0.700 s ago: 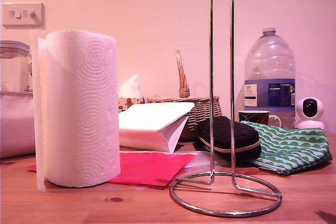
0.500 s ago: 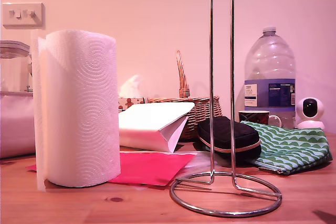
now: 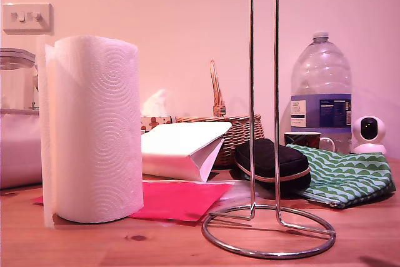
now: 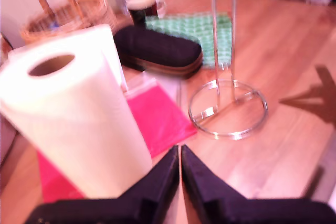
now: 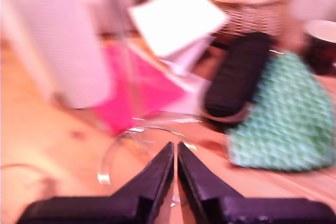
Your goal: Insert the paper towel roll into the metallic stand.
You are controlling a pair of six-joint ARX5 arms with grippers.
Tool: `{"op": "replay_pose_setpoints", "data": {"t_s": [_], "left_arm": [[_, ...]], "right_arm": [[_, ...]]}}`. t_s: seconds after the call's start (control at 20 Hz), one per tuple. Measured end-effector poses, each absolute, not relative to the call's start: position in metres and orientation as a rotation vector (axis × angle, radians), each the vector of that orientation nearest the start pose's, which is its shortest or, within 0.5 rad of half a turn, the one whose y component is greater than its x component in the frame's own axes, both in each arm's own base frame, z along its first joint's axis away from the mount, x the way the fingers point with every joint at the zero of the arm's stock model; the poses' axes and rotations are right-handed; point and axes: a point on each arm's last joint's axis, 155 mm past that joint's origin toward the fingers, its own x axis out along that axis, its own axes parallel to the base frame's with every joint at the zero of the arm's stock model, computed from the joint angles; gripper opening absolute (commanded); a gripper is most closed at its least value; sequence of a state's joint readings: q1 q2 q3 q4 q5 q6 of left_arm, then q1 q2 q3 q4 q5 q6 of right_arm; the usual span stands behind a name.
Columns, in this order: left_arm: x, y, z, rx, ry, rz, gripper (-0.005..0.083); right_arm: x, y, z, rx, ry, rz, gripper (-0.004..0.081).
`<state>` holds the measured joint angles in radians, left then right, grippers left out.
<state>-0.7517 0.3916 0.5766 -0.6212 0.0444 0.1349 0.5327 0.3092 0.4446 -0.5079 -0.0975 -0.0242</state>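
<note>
- Exterior view: the paper towel roll (image 3: 92, 129) stands upright on the worktop (image 3: 156, 242) at this view's left, well apart from the metallic stand (image 3: 264, 92); neither has shifted. Only a dark shape in the top-left corner moved slightly.
- First wrist view: first gripper (image 4: 180, 162), fingers together, empty, hovers beside the roll (image 4: 73, 124).
- Second wrist view: second gripper (image 5: 175, 157), fingers together, empty, over the stand's ring base (image 5: 136, 145).

White paper towel roll (image 3: 92, 129) upright, chrome wire stand (image 3: 265, 154) beside, apart

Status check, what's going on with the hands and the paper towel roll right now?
My first hand and my second hand both shut, empty. Paper towel roll upright on the table, apart from the metallic stand. Stand's post bare.
</note>
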Motion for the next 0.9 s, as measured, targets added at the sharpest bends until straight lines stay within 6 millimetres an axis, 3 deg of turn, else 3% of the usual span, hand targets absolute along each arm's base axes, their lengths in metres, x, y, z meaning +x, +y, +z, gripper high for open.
{"op": "replay_pose_setpoints", "data": {"t_s": [0.2, 0.4, 0.75, 0.9], "left_arm": [[0.165, -0.147, 0.225, 0.335, 0.358, -0.749, -0.0022], [0.156, -0.132, 0.216, 0.449, 0.440, -0.740, -0.0023], [0.163, -0.137, 0.225, 0.722, 0.479, -0.813, -0.0024], [0.172, -0.145, 0.222, 0.859, 0.506, -0.863, -0.0024]], "right_arm": [[0.187, 0.152, 0.197, -0.084, 0.318, 0.724, -0.0013], [0.172, 0.174, 0.200, -0.090, 0.307, 0.841, -0.0013], [0.155, 0.227, 0.183, -0.139, 0.371, 1.037, -0.0013], [0.156, 0.241, 0.178, -0.150, 0.384, 1.067, -0.0013]]}}
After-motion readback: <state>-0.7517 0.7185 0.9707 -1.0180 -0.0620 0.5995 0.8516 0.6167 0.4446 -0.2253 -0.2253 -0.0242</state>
